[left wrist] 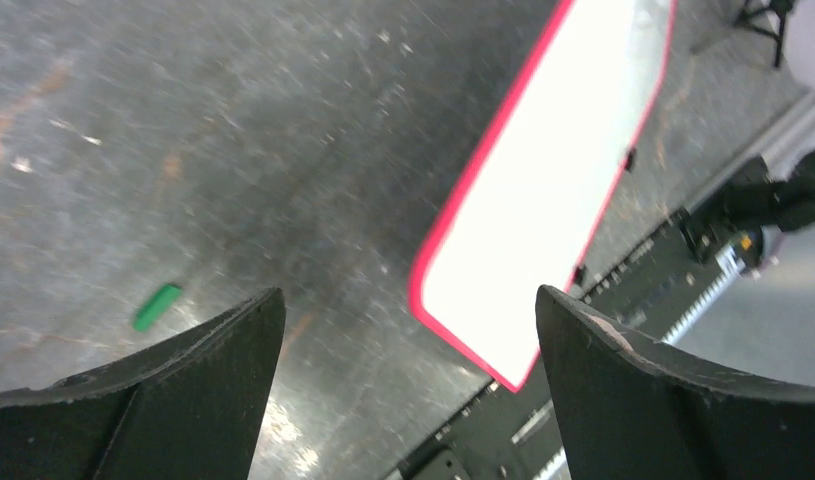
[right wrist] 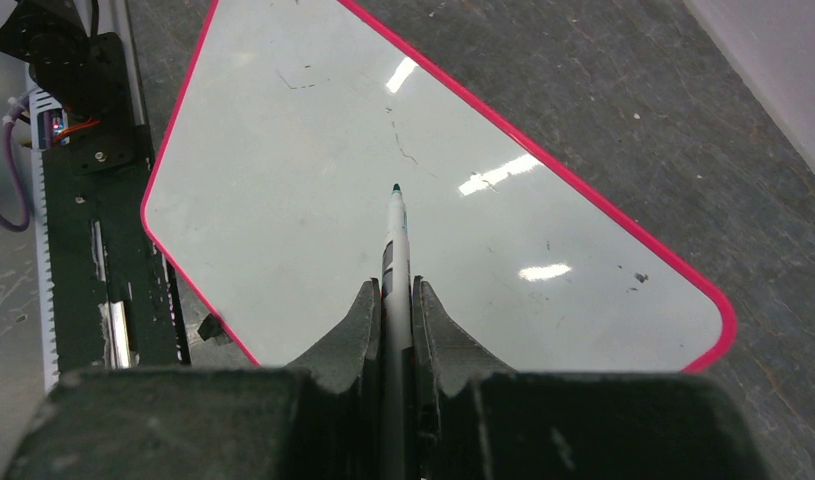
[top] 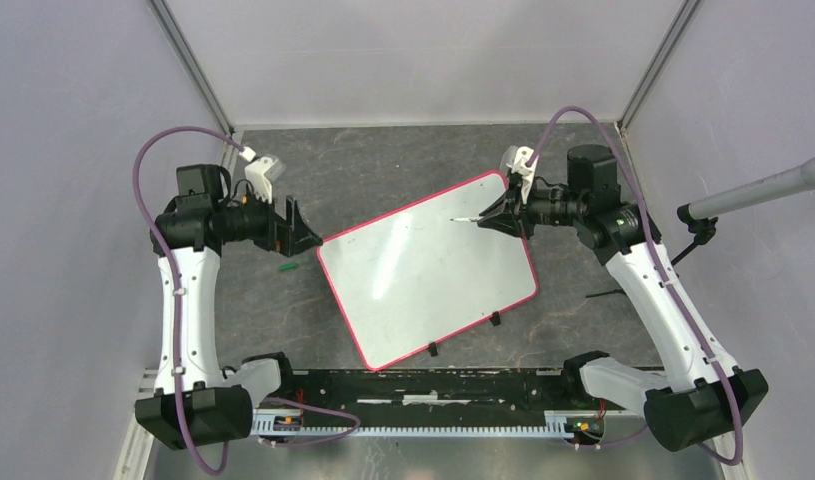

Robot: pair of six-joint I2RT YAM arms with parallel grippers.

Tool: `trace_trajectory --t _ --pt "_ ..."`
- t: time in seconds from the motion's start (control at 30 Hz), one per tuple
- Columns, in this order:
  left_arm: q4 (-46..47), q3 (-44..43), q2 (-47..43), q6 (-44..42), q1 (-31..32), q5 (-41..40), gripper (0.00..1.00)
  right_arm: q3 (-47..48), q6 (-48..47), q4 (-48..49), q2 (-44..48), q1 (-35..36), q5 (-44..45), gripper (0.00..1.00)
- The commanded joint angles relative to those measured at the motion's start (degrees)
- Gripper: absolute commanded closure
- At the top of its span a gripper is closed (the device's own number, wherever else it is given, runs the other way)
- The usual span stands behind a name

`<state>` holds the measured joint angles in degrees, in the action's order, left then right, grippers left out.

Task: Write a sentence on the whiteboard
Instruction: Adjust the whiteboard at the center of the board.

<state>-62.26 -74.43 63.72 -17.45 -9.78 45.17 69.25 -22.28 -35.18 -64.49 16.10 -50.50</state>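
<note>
The whiteboard (top: 428, 270) lies tilted on the grey table, white with a red-pink rim; it also shows in the left wrist view (left wrist: 543, 210) and the right wrist view (right wrist: 403, 200). No green sentence shows on it, only faint dark specks. My right gripper (top: 495, 218) (right wrist: 395, 290) is shut on a white marker (right wrist: 395, 240), whose dark tip points over the board's far right part. My left gripper (top: 308, 238) (left wrist: 408, 330) is open and empty, just left of the board's left corner. A green marker cap (top: 288, 267) (left wrist: 157, 306) lies on the table beside it.
A black rail with cable chain (top: 423, 395) runs along the table's near edge. Small black clips (top: 495, 319) sit at the board's near rim. A grey pole with a black joint reaches in from the right. Grey walls close the sides.
</note>
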Motion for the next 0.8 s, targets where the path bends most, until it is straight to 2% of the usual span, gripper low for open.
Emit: trace_trajectory --t 0.0,0.13,0.33,0.6,0.77 --pt "-12.7 0.8 -2.9 -10.9 0.2 7.5 0.00 -0.1 0.7 2.0 0.8 3.8 0.2 1.00" --pt "-15.7 0.3 0.7 -14.8 1.7 12.6 0.02 1.0 0.0 1.7 0.3 5.6 -0.4 1.00" --pt "-12.1 -2.8 6.7 -11.9 5.8 13.2 0.08 1.8 -3.1 -0.5 0.1 8.1 -1.1 1.00" --pt "3.2 -5.8 13.0 0.2 11.3 9.4 0.11 2.2 -4.7 -2.8 0.6 8.8 -2.2 1.00" --pt "4.8 -10.3 18.3 -0.1 17.2 6.0 0.15 2.4 -6.0 -4.4 1.4 8.9 -2.1 1.00"
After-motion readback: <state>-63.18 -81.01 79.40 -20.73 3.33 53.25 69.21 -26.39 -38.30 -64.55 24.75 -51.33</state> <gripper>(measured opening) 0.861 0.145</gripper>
